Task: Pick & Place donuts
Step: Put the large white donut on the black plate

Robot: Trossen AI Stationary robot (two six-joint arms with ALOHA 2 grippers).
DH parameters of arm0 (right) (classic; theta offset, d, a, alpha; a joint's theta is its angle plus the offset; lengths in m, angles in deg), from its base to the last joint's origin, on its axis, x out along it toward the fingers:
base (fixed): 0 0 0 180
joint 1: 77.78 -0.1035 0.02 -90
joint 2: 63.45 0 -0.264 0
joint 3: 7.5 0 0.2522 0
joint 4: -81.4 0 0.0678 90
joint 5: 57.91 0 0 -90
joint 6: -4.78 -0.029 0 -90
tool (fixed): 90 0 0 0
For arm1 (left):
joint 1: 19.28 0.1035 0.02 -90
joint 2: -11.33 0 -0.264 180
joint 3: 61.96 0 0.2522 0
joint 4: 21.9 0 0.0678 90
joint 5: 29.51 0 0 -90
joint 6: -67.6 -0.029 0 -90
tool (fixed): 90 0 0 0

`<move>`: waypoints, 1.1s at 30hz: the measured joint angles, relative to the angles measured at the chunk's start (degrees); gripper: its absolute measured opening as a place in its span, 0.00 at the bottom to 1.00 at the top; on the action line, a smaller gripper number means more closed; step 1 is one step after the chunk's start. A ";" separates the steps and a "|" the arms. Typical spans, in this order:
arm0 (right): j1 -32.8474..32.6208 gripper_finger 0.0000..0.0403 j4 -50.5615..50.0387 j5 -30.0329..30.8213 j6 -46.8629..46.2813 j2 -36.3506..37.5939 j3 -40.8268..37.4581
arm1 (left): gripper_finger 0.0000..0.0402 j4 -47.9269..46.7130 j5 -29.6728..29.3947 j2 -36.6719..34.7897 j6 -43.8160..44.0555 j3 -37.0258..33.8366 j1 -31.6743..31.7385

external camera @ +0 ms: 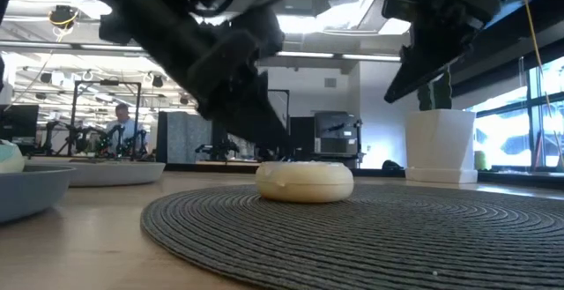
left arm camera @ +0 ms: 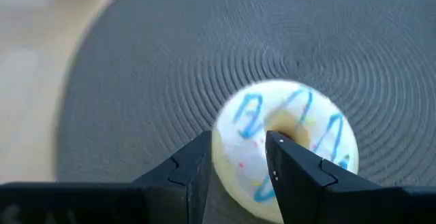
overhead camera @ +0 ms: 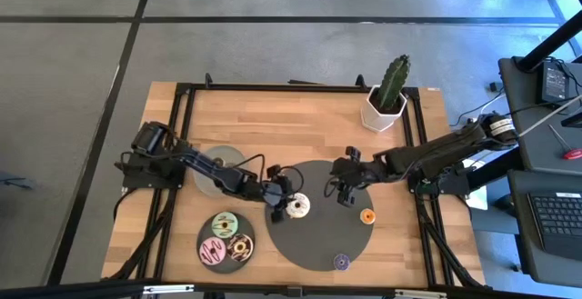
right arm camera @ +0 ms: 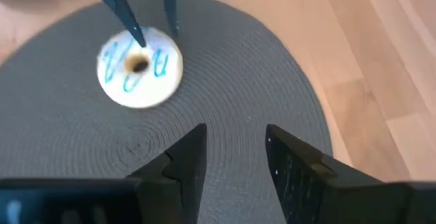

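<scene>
A white donut with blue squiggles (overhead camera: 297, 207) lies flat on the round dark mat (overhead camera: 314, 244), on the mat's left part. My left gripper (overhead camera: 278, 198) is open and down at this donut (left arm camera: 286, 142). One finger is over the hole and the other is outside the rim. My right gripper (overhead camera: 346, 193) hangs open above the mat's far right part with nothing between its fingers (right arm camera: 235, 132). An orange donut (overhead camera: 366, 215) and a purple one (overhead camera: 341, 262) also lie on the mat. My left gripper comes slanting down from the table's left. One fingertip (left arm camera: 276, 142) is at the white donut's hole and the other (left arm camera: 201, 149) is outside the rim, with the ring's near wall (left arm camera: 235, 156) between them. I cannot tell whether they touch it. The donut lies flat on the mat.
A small grey plate (overhead camera: 202, 237) near the front left holds a green donut, a pink one and a brown one. A second grey plate (overhead camera: 214, 167) lies under my left arm. A potted cactus (overhead camera: 389, 99) stands at the far right. The wood along the far edge is bare.
</scene>
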 joint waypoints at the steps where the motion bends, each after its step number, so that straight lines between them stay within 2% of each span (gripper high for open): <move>1: 0.00 0.38 -0.21 0.00 0.00 -0.03 -0.26 | 0.33 0.08 1.15 0.63 0.45 0.00 0.21; 5: 0.02 0.38 0.11 0.02 0.03 -0.03 -1.25 | 0.33 0.97 4.03 1.93 2.48 0.04 0.95; 12: 0.02 0.38 0.45 0.02 0.28 -0.03 -1.28 | 0.29 0.75 4.69 2.01 3.31 0.04 0.93; 24: 0.03 0.38 0.37 0.04 0.37 -0.03 -1.28 | 0.03 -0.26 5.18 1.47 1.54 0.00 1.24; 29: 0.04 0.38 0.30 0.04 0.39 -0.03 -1.28 | 0.02 -3.43 3.79 -4.64 3.03 -0.05 1.17; 33: 0.04 0.38 0.27 0.07 0.33 -0.03 -1.27 | 0.02 -16.07 2.40 -14.13 8.64 -0.04 -1.52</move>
